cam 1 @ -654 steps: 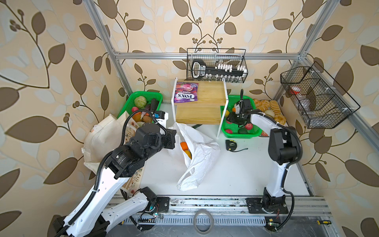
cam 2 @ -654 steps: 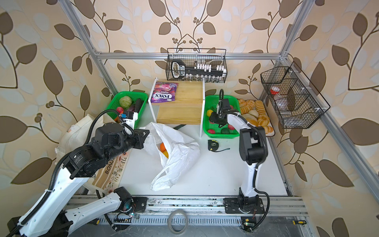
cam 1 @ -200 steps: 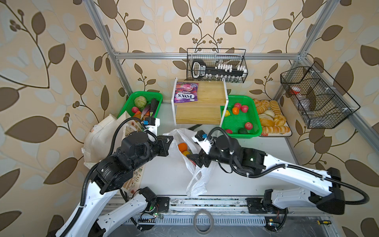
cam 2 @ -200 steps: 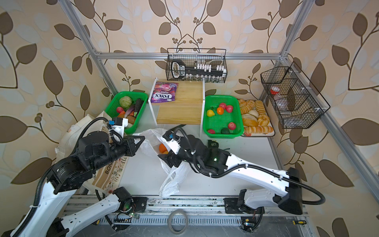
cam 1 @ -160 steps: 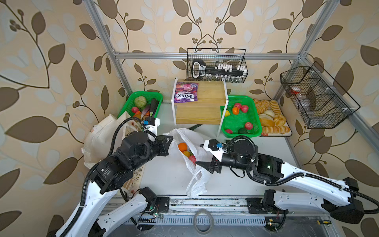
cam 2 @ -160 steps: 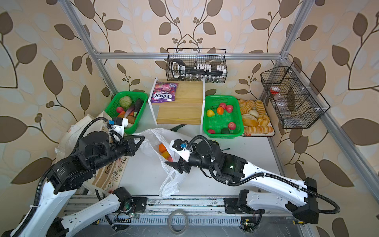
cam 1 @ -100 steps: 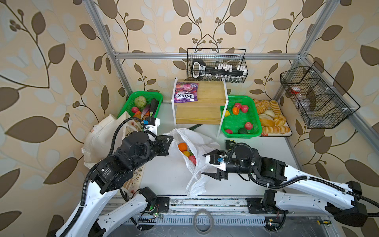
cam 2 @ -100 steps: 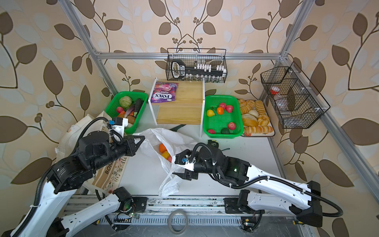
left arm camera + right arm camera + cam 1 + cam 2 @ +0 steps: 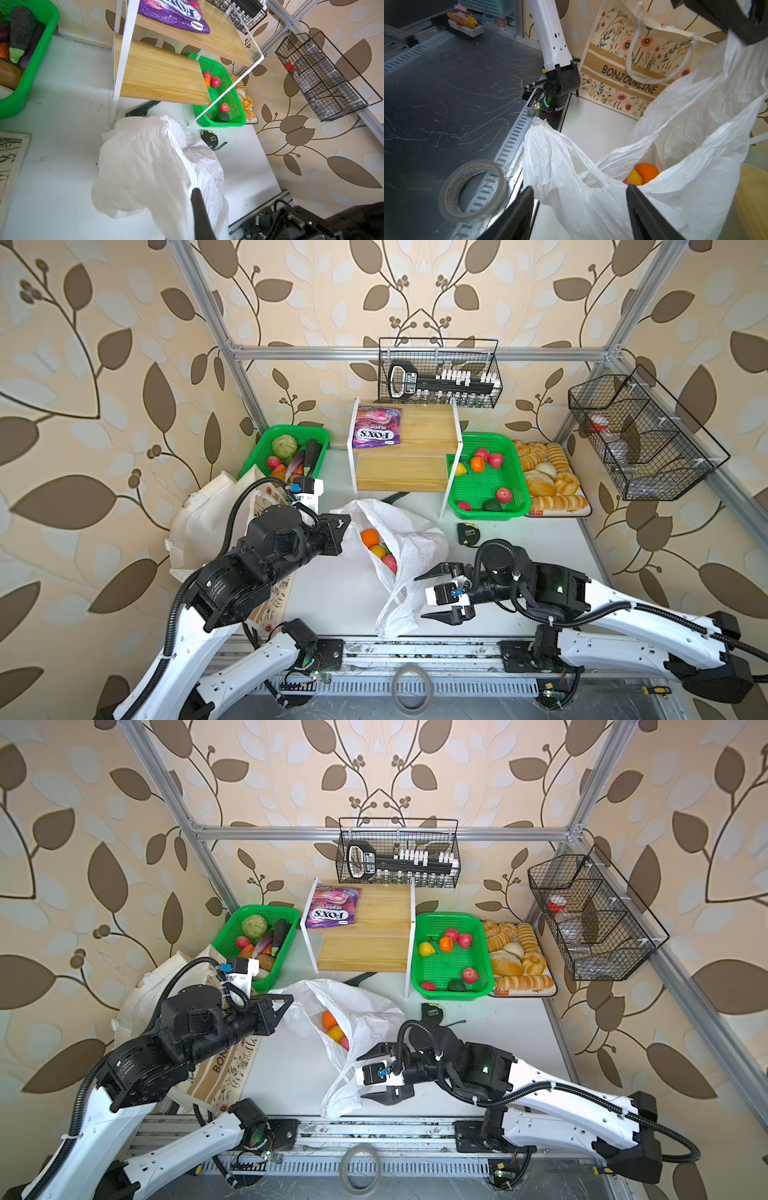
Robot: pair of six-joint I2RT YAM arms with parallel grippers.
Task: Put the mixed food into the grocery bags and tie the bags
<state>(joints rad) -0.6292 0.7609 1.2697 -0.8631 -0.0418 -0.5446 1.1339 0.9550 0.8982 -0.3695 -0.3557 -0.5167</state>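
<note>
- Right gripper (image 9: 419, 598) — jaws apart, holding nothing. In the right wrist view its fingers (image 9: 521, 212) stand on either side of a fold at the near rim of the white plastic carrier bag (image 9: 409, 539).
- Left gripper (image 9: 343, 526) — jaws together, clamped on the far rim of the bag, which it holds raised so the mouth gapes.
- Contents: a toy orange (image 9: 369, 538), a yellow fruit and a red fruit (image 9: 390, 563) lie low in the bag, which rests on the white tabletop (image 9: 340, 593) between the arms.
- Free loop handle (image 9: 542, 133): droops toward the front rail, just beside the right gripper.
- Step in hand, as judged: taking the second handle, ready for tying. Close on the bunched handle band, not the thin wall, which may slip or tear. Lift level with the left side so the fruit does not roll out.
- Periphery: the floral canvas tote (image 9: 629, 76) lies beside the left arm. The purple Fox's packet (image 9: 377, 432) lies on the wooden shelf (image 9: 407, 466), and more toy fruit sits in the green basket (image 9: 486, 515), all unpacked.
</note>
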